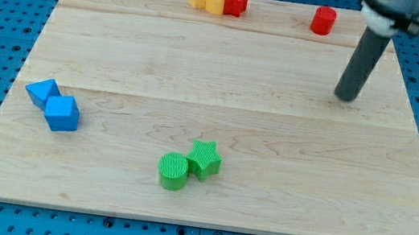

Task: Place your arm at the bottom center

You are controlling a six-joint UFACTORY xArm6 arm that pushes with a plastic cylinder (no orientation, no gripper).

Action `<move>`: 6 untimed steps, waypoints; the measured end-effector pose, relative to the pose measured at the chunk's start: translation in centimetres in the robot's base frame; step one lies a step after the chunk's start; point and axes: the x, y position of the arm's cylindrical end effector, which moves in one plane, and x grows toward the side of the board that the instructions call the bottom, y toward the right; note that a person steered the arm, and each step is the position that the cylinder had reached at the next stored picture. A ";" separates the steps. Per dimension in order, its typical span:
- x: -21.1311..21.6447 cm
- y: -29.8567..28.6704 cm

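My tip [346, 97] rests below the red cylinder [324, 20]; no end effector fitted.

Cut off by the view's top: upper end of the rod [367, 57], blurred there, high above my tip [347, 97]. Half hidden far off to the tip's left: red block [236, 1] behind yellow block [216, 1], shape unclear.

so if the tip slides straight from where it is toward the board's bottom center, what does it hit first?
Likely the green star block, touching the green cylinder, both near that line. My tip sits at the view's upper right, on bare board below the red cylinder. Whether it clips or just passes them is hard to judge from one view.
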 end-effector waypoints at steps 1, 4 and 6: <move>7.3 -4.0; 11.6 -8.2; 19.3 -15.8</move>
